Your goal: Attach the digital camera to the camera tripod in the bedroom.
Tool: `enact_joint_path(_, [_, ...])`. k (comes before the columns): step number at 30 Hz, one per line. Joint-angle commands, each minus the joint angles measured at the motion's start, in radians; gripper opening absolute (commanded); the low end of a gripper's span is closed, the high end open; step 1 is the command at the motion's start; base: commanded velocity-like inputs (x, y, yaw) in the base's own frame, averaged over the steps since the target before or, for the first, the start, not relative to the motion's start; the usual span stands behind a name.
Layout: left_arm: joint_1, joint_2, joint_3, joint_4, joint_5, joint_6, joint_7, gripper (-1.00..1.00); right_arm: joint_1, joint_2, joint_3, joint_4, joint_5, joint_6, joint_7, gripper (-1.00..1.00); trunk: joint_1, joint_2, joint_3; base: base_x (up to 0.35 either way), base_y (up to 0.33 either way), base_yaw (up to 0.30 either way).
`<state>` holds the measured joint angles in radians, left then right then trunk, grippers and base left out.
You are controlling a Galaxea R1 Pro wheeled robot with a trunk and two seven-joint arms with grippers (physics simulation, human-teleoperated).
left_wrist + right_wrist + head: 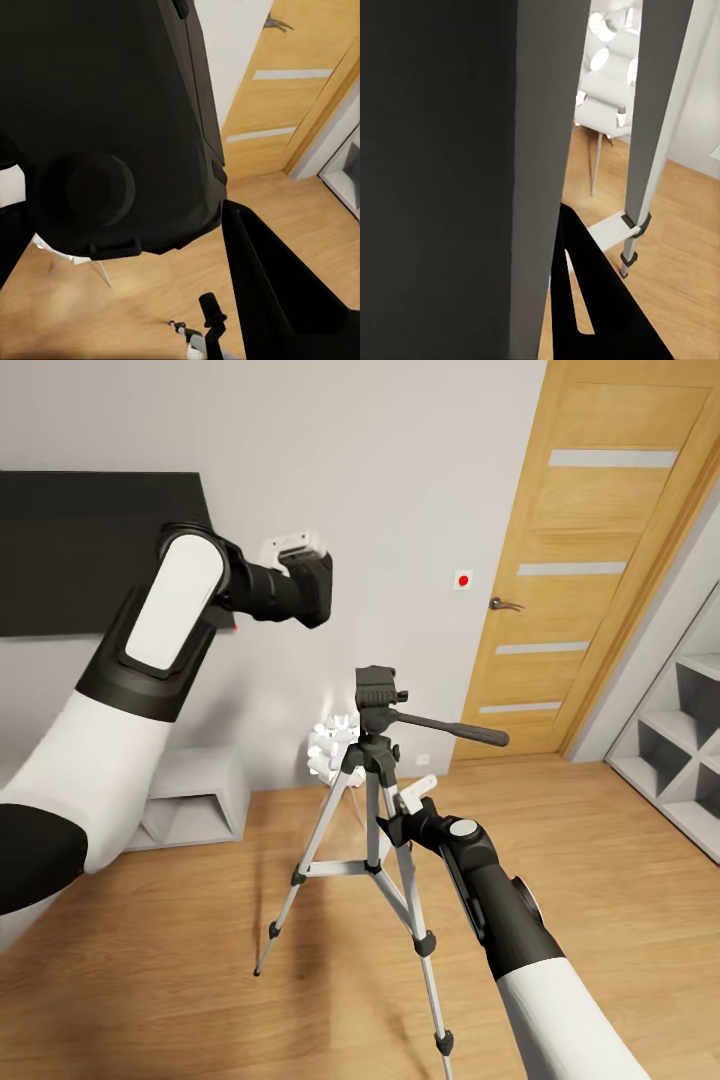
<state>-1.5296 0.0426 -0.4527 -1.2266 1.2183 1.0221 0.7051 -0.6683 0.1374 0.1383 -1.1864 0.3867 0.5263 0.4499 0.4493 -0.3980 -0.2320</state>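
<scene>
While the wooden door (590, 550) and grey shelf (195, 800) stand behind, the left gripper (300, 575) clamps the digital camera (312, 588) above the upright camera tripod (375, 800), handle toward the door; right gripper's (405, 810) fingers grasp a tripod leg

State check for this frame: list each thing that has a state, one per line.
digital camera: held in the air by the left gripper, above and left of the tripod head, not mounted.
camera tripod: standing upright, legs spread, head plate bare.
left gripper: shut on the digital camera.
right gripper: at a tripod leg; grip cannot be told.
door: closed.
</scene>
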Motion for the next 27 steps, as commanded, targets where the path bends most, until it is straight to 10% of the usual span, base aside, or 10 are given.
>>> enact_joint_path(1, [-0.002, 0.001, -0.002, -0.001, 0.008, 0.000, 0.008, -1.00, -0.001, 0.001, 0.000, -0.001, 0.008, 0.006, 0.009, -1.00, 0.001, -0.002, -0.002, 0.000, 0.000, 0.000])
enact_joint_path(7, [0.012, 0.000, -0.036, -0.022, -0.001, 0.002, 0.018, -1.00, -0.001, 0.001, 0.000, -0.001, 0.008, 0.006, 0.009, -1.00, 0.001, -0.002, -0.002, 0.000, 0.000, 0.000])
enact_joint_path(12, [0.020, 0.000, -0.149, -0.044, -0.073, 0.007, 0.043, -1.00, -0.001, 0.000, 0.000, -0.001, 0.008, 0.006, 0.009, -1.00, 0.001, -0.002, -0.002, 0.000, 0.000, 0.000])
enact_joint_path(18, [0.021, 0.093, -0.187, -0.081, -0.063, 0.018, 0.007, -1.00, -0.001, -0.005, 0.000, -0.001, 0.009, 0.006, 0.010, -1.00, 0.001, -0.002, -0.002, 0.000, 0.000, 0.000])
enact_joint_path(23, [0.021, 0.174, -0.193, -0.213, -0.058, 0.010, -0.231, -1.00, -0.001, -0.007, 0.000, -0.001, 0.008, 0.006, 0.011, -1.00, 0.001, -0.002, -0.002, 0.000, 0.000, 0.000])
enact_joint_path(27, [0.022, 0.246, -0.192, -0.259, -0.157, -0.013, -0.512, -1.00, -0.001, -0.008, 0.000, -0.001, 0.008, 0.006, 0.012, -1.00, 0.001, -0.002, -0.002, 0.000, 0.000, 0.000])
